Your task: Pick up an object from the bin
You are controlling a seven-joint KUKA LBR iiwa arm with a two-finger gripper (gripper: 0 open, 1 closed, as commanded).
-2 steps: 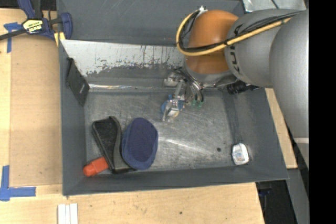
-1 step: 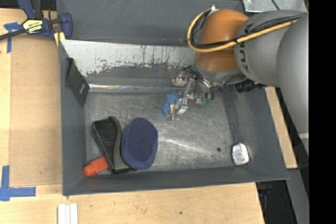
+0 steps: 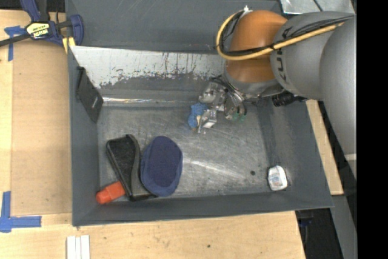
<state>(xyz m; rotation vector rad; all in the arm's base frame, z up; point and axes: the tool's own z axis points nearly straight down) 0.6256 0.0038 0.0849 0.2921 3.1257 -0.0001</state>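
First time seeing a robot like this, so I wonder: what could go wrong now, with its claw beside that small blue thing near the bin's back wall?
Two possible troubles. The small blue thing sits at the gripper's tip, but a firm grip can't be confirmed; it could slip or get pushed aside. The bulky orange wrist cover hangs close to the bin's back wall, so a move might bump it.

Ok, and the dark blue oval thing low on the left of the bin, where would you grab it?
Probably from straight above, pinching its upper right rim. The dark blue oval lies flat, and its left edge sits against the black flat thing, leaving little room there; its top and right edges look free.
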